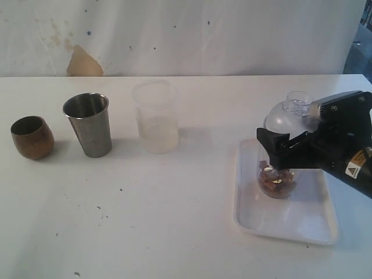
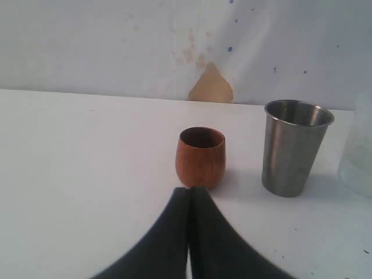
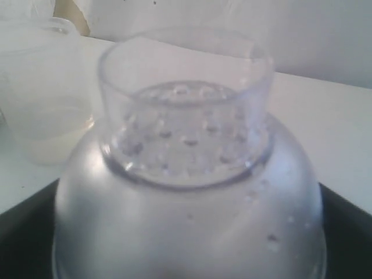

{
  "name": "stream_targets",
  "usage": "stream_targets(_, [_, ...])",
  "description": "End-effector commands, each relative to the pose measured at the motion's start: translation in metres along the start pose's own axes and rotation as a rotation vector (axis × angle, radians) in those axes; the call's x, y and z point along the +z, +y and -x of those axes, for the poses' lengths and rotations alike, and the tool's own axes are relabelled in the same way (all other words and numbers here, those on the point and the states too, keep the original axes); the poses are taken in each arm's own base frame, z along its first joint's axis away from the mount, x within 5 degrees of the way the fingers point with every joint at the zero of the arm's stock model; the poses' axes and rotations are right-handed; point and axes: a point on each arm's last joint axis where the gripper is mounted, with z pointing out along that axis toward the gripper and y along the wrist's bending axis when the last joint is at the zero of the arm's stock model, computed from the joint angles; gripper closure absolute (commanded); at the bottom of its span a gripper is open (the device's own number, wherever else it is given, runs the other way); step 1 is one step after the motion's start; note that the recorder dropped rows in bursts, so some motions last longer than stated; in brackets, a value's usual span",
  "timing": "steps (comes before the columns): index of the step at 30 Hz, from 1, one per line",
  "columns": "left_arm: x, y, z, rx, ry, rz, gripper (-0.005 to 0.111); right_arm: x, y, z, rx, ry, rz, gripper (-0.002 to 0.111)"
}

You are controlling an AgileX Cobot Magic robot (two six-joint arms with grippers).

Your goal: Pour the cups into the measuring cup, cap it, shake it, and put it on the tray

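The measuring cup (image 1: 278, 181), clear with brown bits at its bottom, stands upright over the white tray (image 1: 302, 229). A frosted domed cap (image 1: 283, 118) with a perforated spout (image 3: 185, 116) sits on top. My right gripper (image 1: 283, 152) is shut on its body; I cannot tell if its base touches the tray. The dark fingers (image 3: 23, 232) flank the dome in the right wrist view. The wooden cup (image 1: 32, 137) and the steel tumbler (image 1: 87, 125) stand upright at the left. My left gripper (image 2: 189, 192) is shut and empty, well short of the wooden cup (image 2: 200, 157), with the tumbler (image 2: 295, 148) beside it.
A frosted tapered cup (image 1: 156, 118) holding a little pale liquid stands at the table's middle back, right of the tumbler. A white wall with a torn tan patch (image 1: 84, 63) closes the far side. The left arm is outside the exterior view.
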Motion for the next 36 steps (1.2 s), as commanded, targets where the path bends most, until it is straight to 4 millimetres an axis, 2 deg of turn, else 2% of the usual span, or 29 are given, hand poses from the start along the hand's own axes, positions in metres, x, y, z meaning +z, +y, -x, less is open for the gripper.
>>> stream_targets(1, [0.000, 0.000, -0.001, -0.007, -0.004, -0.001, 0.107, -0.007, 0.001, 0.016, -0.021, -0.082, -0.004, 0.019])
stream_targets(10, [0.000, 0.000, -0.001, -0.007, -0.004, -0.001, 0.107, -0.016, -0.004, 0.035, 0.022, -0.163, -0.080, 0.021])
stream_targets(12, [0.000, 0.000, -0.001, -0.007, -0.004, -0.001, 0.107, -0.020, -0.005, 0.043, 0.032, -0.185, -0.090, 0.025])
stream_targets(18, [0.000, 0.000, -0.001, -0.007, -0.004, -0.001, 0.107, -0.038, -0.003, 0.074, 0.047, -0.248, -0.112, 0.054])
stream_targets(22, [0.000, 0.000, -0.001, -0.007, -0.004, -0.001, 0.107, -0.063, 0.003, 0.100, 0.035, -0.384, -0.120, 0.071])
stream_targets(27, [0.000, 0.000, -0.001, -0.007, -0.004, -0.001, 0.107, -0.103, 0.014, 0.126, 0.061, -0.516, -0.117, 0.084])
stream_targets(31, [0.000, 0.000, -0.001, -0.007, -0.004, -0.001, 0.107, -0.140, 0.022, 0.134, 0.057, -0.527, -0.164, 0.107])
stream_targets(36, [0.000, 0.000, -0.001, -0.007, -0.004, -0.001, 0.107, -0.180, 0.030, 0.136, 0.103, -0.551, -0.205, 0.108])
